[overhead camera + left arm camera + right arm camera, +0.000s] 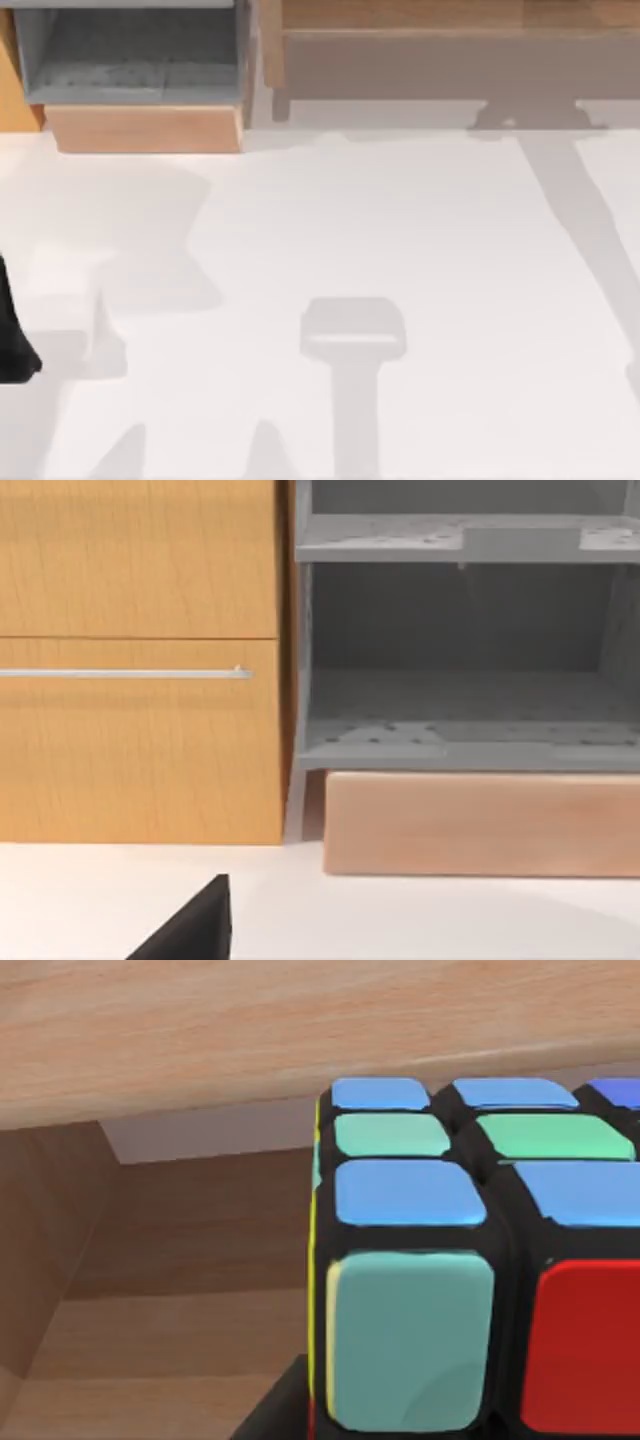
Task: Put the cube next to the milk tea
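The cube point(470, 1260), a puzzle cube with blue, green, teal and red tiles on black, sits very close in the right wrist view. Light wooden boards stand behind and below it. A dark part of my right gripper point(272, 1412) shows right against the cube's lower corner. I cannot tell whether the cube is held or resting on the wood. The milk tea is out of view. My left arm point(15, 340) is parked at the table's left edge, and a dark wedge of my left gripper point(190, 935) shows low in the left wrist view.
A grey open shelf unit point(130, 60) on a pale wooden base point(145, 128) stands at the back left, beside an orange-wood cabinet point(140, 660) with a metal handle. A long wooden shelf point(450, 40) runs along the back right. The white table point(330, 250) carries only shadows.
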Controlling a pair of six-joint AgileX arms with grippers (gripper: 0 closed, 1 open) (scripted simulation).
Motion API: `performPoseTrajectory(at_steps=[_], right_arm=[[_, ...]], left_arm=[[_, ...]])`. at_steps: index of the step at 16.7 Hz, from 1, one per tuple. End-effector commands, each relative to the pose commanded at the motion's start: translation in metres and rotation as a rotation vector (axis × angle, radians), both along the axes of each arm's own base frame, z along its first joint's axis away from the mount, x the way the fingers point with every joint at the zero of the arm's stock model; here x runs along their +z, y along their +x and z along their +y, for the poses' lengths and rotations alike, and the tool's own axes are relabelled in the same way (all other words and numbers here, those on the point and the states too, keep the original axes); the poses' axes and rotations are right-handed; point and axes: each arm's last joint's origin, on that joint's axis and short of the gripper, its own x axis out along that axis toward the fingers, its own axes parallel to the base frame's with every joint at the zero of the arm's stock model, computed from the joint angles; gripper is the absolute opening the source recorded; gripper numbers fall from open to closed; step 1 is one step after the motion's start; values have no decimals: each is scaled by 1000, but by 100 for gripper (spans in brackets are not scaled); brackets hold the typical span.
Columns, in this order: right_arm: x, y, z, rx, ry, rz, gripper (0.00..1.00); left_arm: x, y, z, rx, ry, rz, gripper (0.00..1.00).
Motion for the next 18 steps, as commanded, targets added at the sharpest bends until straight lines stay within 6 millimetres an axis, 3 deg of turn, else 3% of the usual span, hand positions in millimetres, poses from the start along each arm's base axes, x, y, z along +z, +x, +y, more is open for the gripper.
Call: performPoseTrajectory(at_steps=[8, 10, 15, 18], right_arm=[[-60, -75, 19, 50, 22, 418, 0], [-88, -92, 21, 54, -3, 544, 0], [-180, -140, 24, 57, -130, 954, 0], [-214, -164, 23, 47, -197, 1139, 0]], left_arm=[[0, 0, 0, 0, 0, 0, 100], [0, 0, 0, 0, 0, 0, 100], [0, 0, 0, 0, 0, 0, 100], [0, 0, 0, 0, 0, 0, 100]])
